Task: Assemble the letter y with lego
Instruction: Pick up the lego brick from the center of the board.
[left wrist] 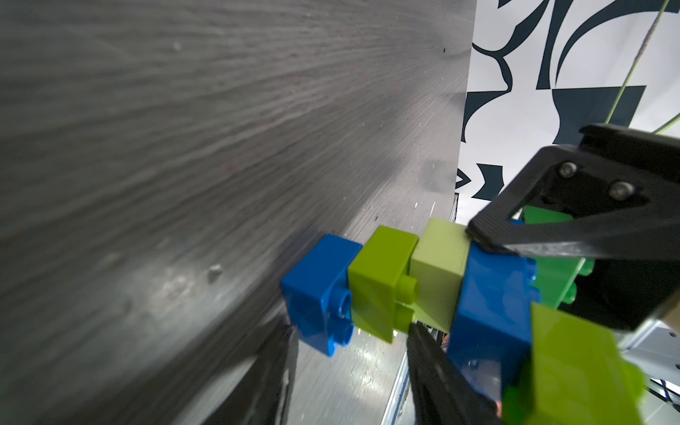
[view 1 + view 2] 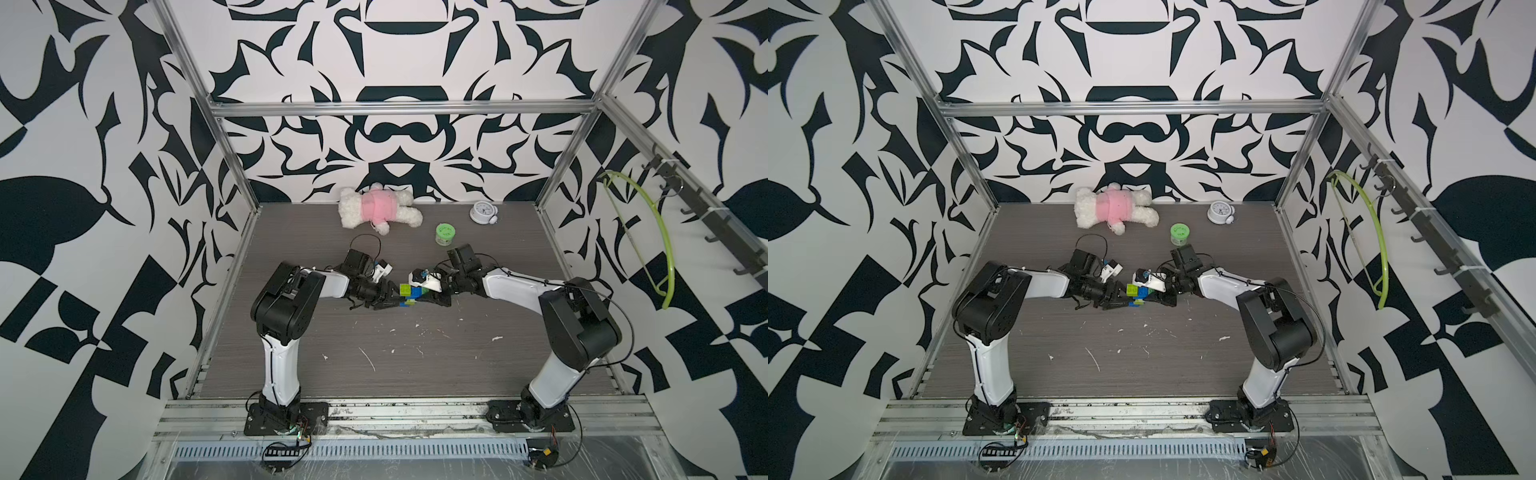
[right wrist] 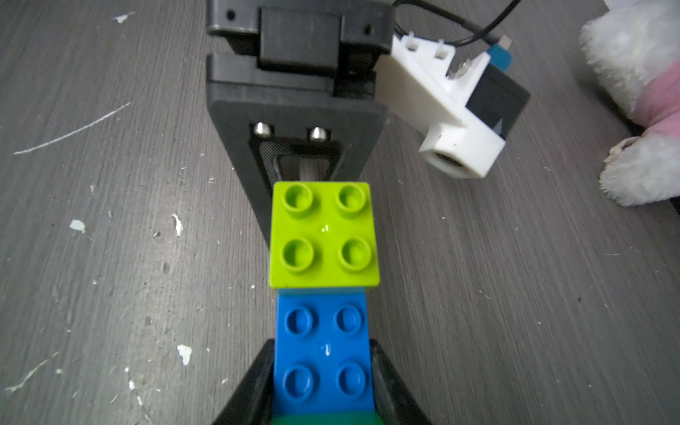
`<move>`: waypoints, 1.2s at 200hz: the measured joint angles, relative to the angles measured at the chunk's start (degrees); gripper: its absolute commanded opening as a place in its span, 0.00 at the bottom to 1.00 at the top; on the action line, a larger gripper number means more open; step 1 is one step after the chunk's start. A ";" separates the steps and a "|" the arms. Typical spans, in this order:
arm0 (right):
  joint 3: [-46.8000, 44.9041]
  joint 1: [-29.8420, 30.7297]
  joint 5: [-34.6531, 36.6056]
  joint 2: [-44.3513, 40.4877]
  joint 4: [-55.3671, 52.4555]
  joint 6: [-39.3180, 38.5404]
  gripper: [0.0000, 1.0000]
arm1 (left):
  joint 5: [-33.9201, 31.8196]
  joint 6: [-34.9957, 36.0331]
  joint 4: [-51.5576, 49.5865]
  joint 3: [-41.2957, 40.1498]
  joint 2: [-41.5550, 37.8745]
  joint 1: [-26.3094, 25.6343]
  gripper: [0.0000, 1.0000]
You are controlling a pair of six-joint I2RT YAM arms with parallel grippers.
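Observation:
The lego bricks are joined into one letter y [image 2: 411,293] [image 2: 1138,293], held just above the table's middle between both arms. In the left wrist view its stem runs small blue brick [image 1: 320,290], lime brick [image 1: 379,279], pale yellow brick [image 1: 439,272], then the wide blue brick [image 1: 489,312], with a lime arm [image 1: 574,368] and a dark green arm [image 1: 552,272]. My right gripper [image 3: 323,371] [image 2: 430,295] is shut on the wide blue brick [image 3: 323,353]. My left gripper [image 1: 351,327] [image 2: 395,297] is open, with its tips at either side of the stem's end.
A white and pink plush toy [image 2: 380,208], a round green tub [image 2: 444,235] and a small clock [image 2: 483,212] lie at the back of the table. White flecks [image 2: 368,357] dot the front half. A lime hanger [image 2: 660,249] hangs on the right wall.

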 measured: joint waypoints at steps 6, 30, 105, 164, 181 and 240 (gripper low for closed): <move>0.04 0.00 0.00 0.02 0.00 0.00 0.37 | -0.02 0.04 -0.11 -0.02 -0.04 0.11 0.54; 0.87 0.07 -0.17 0.63 -0.63 0.00 0.35 | 0.00 0.20 -0.33 -0.07 -0.09 0.24 0.54; 2.71 0.07 -0.63 1.77 -2.56 0.02 0.34 | -0.04 0.22 -0.68 -0.07 -0.24 0.52 0.54; 4.83 0.17 -0.92 3.13 -4.59 0.04 0.32 | -0.85 0.52 -1.05 -0.83 -1.22 0.98 0.55; 5.22 0.20 -0.94 3.37 -4.92 0.04 0.32 | -0.83 0.70 -1.22 -1.05 -1.44 1.25 0.56; 6.82 0.20 -0.98 3.89 -7.48 0.07 0.31 | -0.85 1.25 -2.60 -1.60 -2.29 2.51 0.56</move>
